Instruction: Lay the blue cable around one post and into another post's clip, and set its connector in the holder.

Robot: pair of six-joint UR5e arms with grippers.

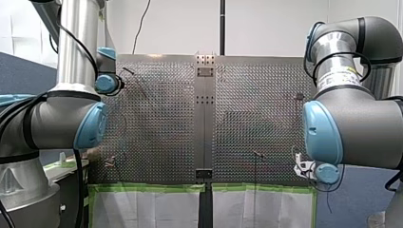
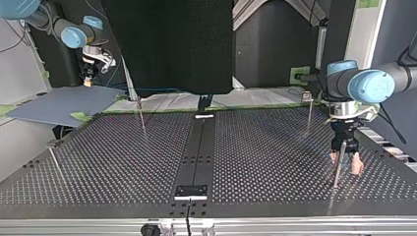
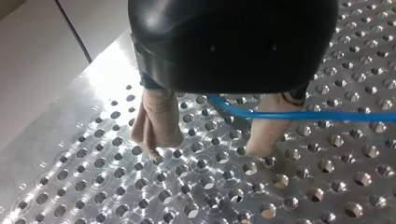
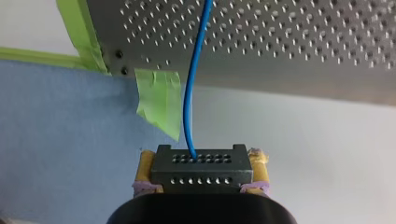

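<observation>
Left wrist view: my left tool [image 3: 210, 149] down at the perforated bench [image 3: 187, 196], its beige pads [image 3: 156, 119] spread apart, tips at or just above the holes, clamped on nothing. Between the pads, the blue cable [image 3: 289, 115], emerging from under the black tool body and passing in front of one pad, unpinched; a small dark part just behind it, too hidden to identify. Top view: same tool at the view's right, just beside a thin upright post [image 2: 337, 169]; a second post [image 2: 309, 113] farther back on that side; a third post [image 2: 141, 115] and a fourth post [image 2: 55, 160] in the view's left half, well apart. Cable too thin to trace there. Right wrist view: my right tool [image 4: 201, 158] with yellow pads [image 4: 147, 163] closed on the black connector [image 4: 201, 170], a block with two rows of small holes, gripped by its two short sides. Cable leaving the connector's upper row and running ahead to the bench edge, just beside a strip of green tape [image 4: 161, 100]. Under the tool, a blue mat [image 4: 56, 130], off the bench; in the top view, this tool at the far left, above the same mat.
</observation>
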